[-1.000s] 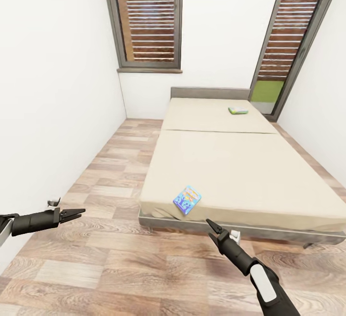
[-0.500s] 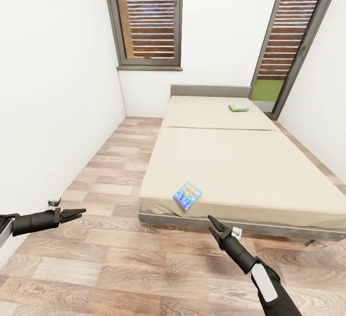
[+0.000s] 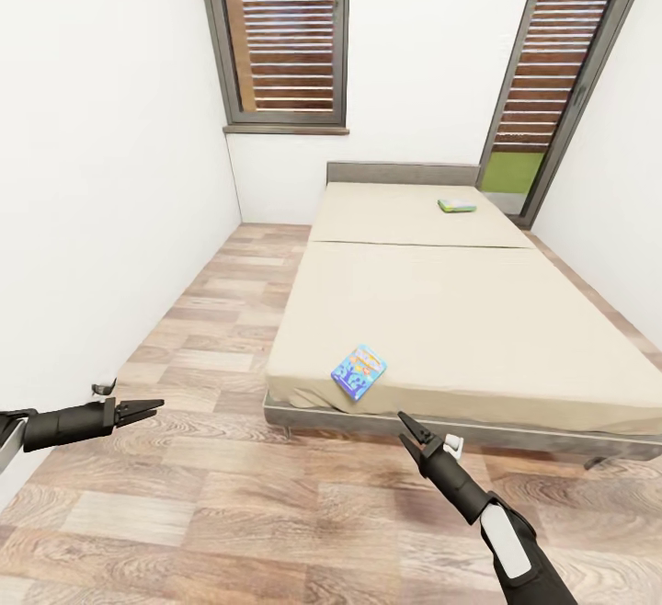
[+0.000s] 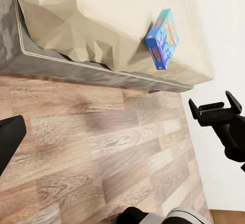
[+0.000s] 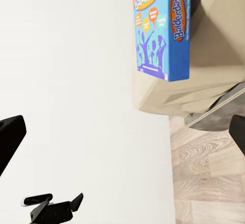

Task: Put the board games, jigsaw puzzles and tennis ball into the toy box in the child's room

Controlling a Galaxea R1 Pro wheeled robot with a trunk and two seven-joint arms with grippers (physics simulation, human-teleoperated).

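Observation:
A blue board game [image 3: 359,371] lies flat near the foot corner of the bed [image 3: 460,311]; the right wrist view shows its Balderdash lettering [image 5: 162,27], and the left wrist view shows it too [image 4: 163,39]. A green-edged board game [image 3: 456,207] rests near the grey headboard. My right gripper [image 3: 405,421] hovers open just short of the bed's foot edge, below the blue game, holding nothing. My left gripper [image 3: 152,405] is open and empty over the floor at the left. The table, toy box, jigsaw puzzles and tennis ball are out of view.
A white wall [image 3: 101,200] runs close along the left, with a strip of wood plank floor [image 3: 211,329] between it and the bed. Two tall dark-framed windows [image 3: 285,35] stand in the far wall. More floor lies in front of the bed.
The whole view shifted slightly a second ago, so the camera moved; the bed sits a little higher in the picture. Both arms keep their pose and both games lie still.

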